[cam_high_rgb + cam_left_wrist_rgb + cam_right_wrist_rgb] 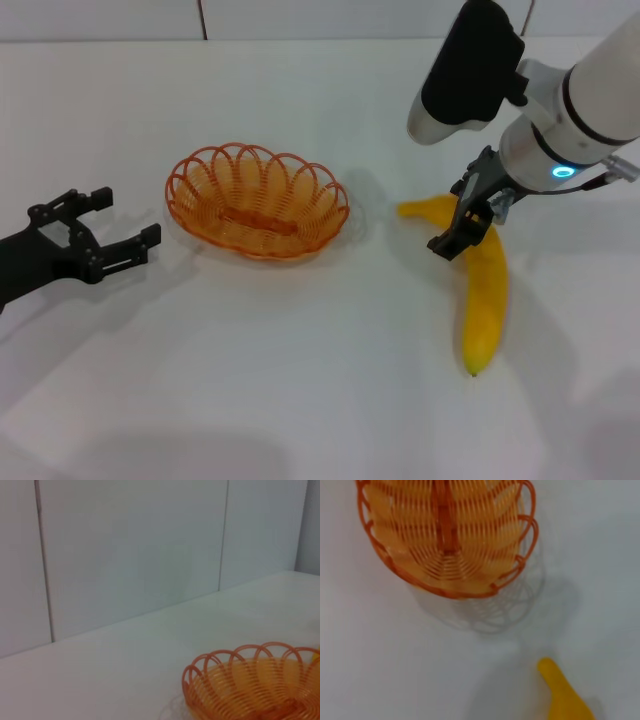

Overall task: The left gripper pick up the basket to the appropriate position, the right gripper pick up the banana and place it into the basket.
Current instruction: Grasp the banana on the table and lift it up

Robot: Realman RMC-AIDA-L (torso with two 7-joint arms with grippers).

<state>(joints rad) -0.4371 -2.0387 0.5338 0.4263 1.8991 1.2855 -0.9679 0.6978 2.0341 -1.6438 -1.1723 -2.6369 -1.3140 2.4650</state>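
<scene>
- Banana [484,290] lies on counter [300,400] toward its right edge, not lifted.
- Right end effector [462,232] down over it, fingers spread astride.
- Basket [256,200] mid-counter, unheld; left end effector [110,225] spread, just beside.
- Both pickups remain.

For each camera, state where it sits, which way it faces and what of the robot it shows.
Head view: high, looking down at the table; shows the open left pincer beside the basket, and the right pincer over the banana.
Left wrist view: low, facing the wall across the basket; no robot parts.
Right wrist view: looking down on the basket and a banana end; no robot parts.
All share the basket.
</scene>
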